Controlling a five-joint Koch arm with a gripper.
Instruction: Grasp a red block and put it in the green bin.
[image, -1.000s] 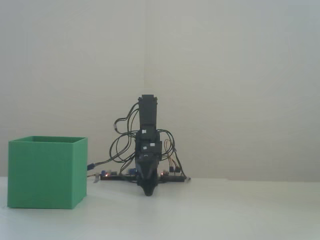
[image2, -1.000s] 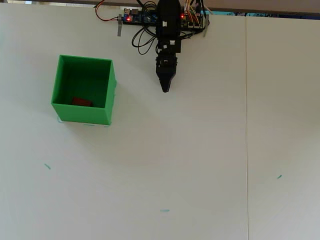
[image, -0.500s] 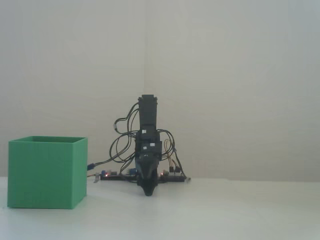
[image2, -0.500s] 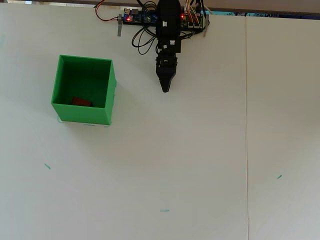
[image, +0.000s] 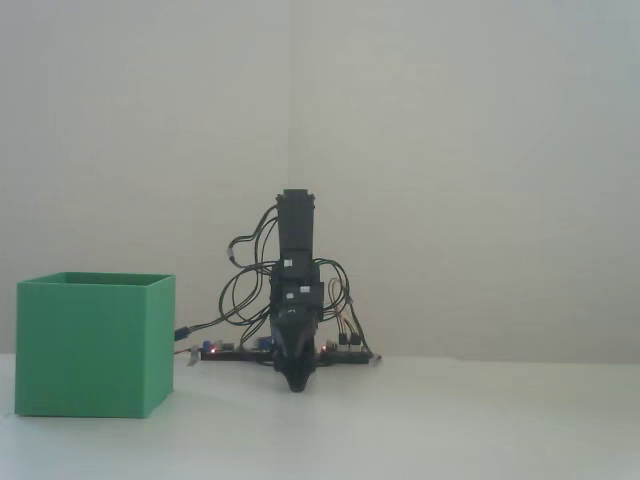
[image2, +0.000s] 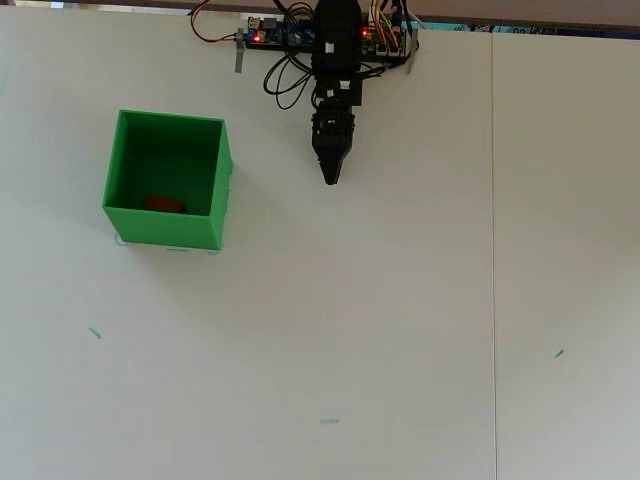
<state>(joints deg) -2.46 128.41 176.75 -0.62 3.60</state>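
Note:
The red block (image2: 163, 203) lies on the floor of the green bin (image2: 219, 190), near its front wall in the overhead view. In the fixed view the green bin (image: 92, 345) stands at the left and its walls hide the block. My black gripper (image2: 331, 178) points down at the table to the right of the bin, folded close to the arm's base. Its jaws come together in one narrow tip with nothing between them. From the fixed view the gripper (image: 295, 385) hangs just above the table.
The arm's base board with wires and lit LEDs (image2: 300, 35) sits at the table's far edge. A seam (image2: 493, 250) runs down the white table on the right. Small teal marks (image2: 329, 421) dot the surface.

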